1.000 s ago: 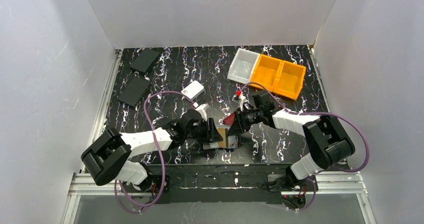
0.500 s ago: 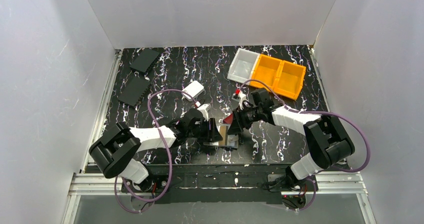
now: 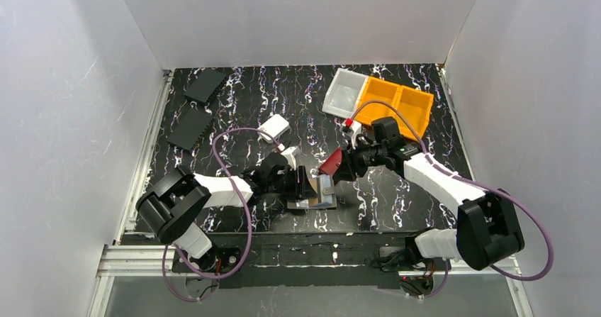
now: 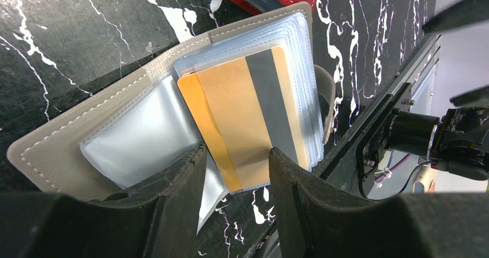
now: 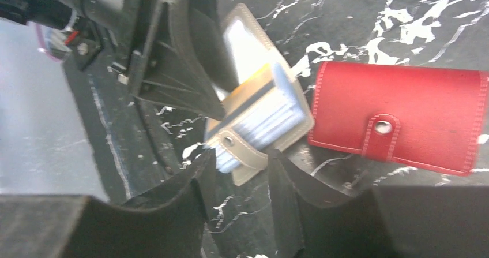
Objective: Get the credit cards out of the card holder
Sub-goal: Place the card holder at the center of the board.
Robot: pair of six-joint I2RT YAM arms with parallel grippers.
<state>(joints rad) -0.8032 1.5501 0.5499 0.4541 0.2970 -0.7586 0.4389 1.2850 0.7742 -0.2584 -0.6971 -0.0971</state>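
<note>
Panels (image 3: 190, 128): two flat black ones lie at the far left of your table (image 3: 283, 93), well apart from the rest.
Box (image 3: 273, 127): small and white, on the table beyond your left arm.
Left gripper (image 4: 236, 165): your fingers stand apart, low over the open Holder. One tip is over a clear pocket and the other over the Card's near corner. Nothing is pinched between them. You cannot tell whether the tips touch.
Holder (image 4: 46, 154): grey-taupe, lying open and face up near the table's front edge, between your two grippers. Its shiny clear pockets (image 4: 132, 134) face up, and its snap tab (image 5: 239, 148) hangs off the side nearer your right gripper.
Card (image 4: 242, 113): orange-brown with a grey stripe. It is on top of the stack of pockets and skewed across them. You cannot make out any other card.
Wallet (image 5: 398, 116): red, snapped shut, flat on the table just behind the Holder's right end.
Right gripper (image 5: 239, 160): your fingers are spread and hold nothing. It hovers above the tab end of the Holder, with the Wallet just beside it.
Tray (image 3: 345, 93): white, at the far right of the table.
Bin (image 3: 394, 108): orange, with two compartments, touching the Tray's right side.
</note>
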